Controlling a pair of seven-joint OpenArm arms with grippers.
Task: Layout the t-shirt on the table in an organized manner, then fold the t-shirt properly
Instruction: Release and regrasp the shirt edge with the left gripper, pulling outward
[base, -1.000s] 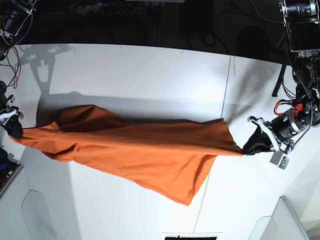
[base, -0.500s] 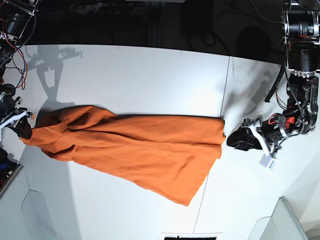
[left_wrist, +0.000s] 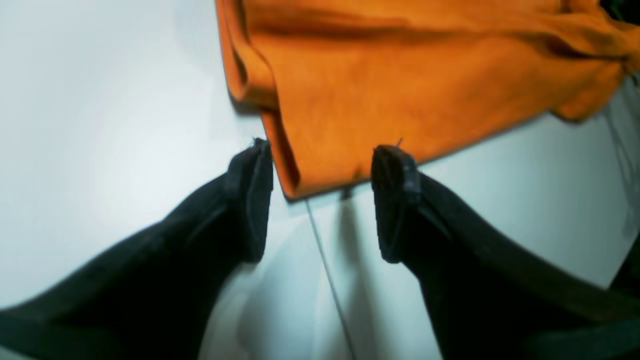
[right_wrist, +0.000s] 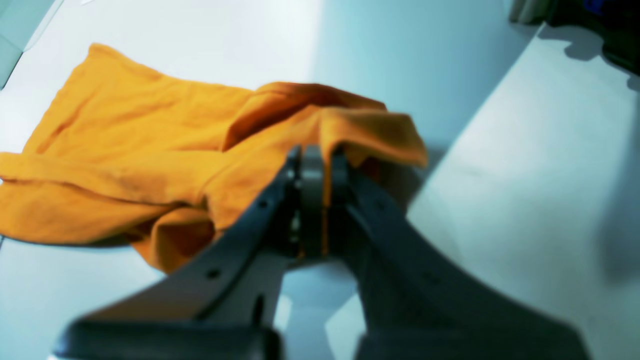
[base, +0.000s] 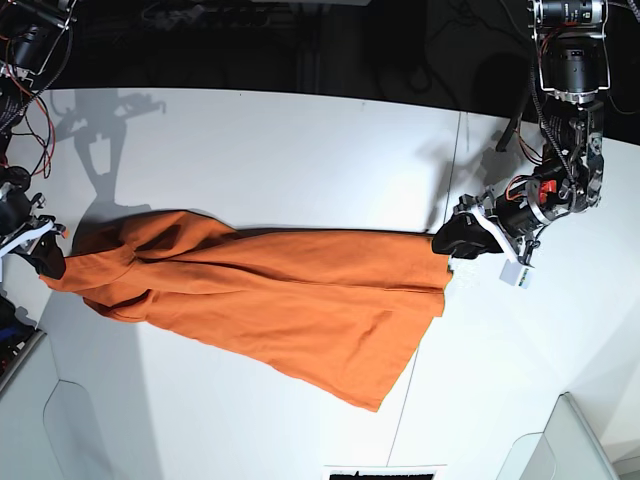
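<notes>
I see the t-shirt (base: 270, 295) lying stretched across the worktop (base: 300, 150), rumpled. My right hand (right_wrist: 314, 200) is clenched on the shirt's bunched end (sleeve side), while my left hand (left_wrist: 322, 200) stands released at the opposite edge, holding nothing.

backdrop: black, unlit band across top of base view | cables (base: 22, 92): red and black wires at upper left | light: bright overhead, hard shadows at upper left | panels (base: 78, 425): pale grey, rounded, lower corners
</notes>
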